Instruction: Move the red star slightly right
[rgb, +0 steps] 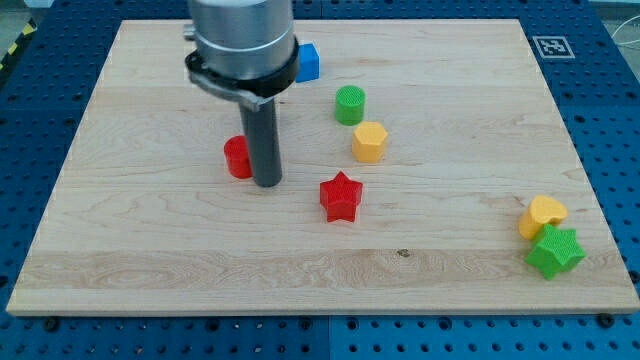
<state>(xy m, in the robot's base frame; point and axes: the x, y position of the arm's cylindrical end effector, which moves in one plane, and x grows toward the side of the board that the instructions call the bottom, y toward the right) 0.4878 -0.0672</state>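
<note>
Looking at the wooden surface (150, 250), you have the red star (341, 197) sitting near the middle, slightly toward the view's bottom, free on all sides. Your tool is a plain dark rod with nothing to open or close and nothing held; its tip (267, 184) rests on the surface to the view's left of the star, apart from it with a clear gap between. That side makes sense: pushing toward the view's right needs contact on the star's left face.

A red round block (237, 157) sits just beside the rod on its left, partly hidden by it; touching or not, you cannot tell. The tip is a bit higher in the view than the star's middle, so in my judgement you want to drop slightly toward the view's bottom before sweeping right, or the star may spin off a point.

Other blocks: a blue block (308, 62) near the view's top, half behind the arm housing; a green cylinder (350, 104) and a yellow hexagonal block (369, 142) above and right of the star, well off a straight rightward path. A yellow heart-like block (541, 215) and a green star (555, 251) touch each other far at the view's right. Push looks not yet started.
</note>
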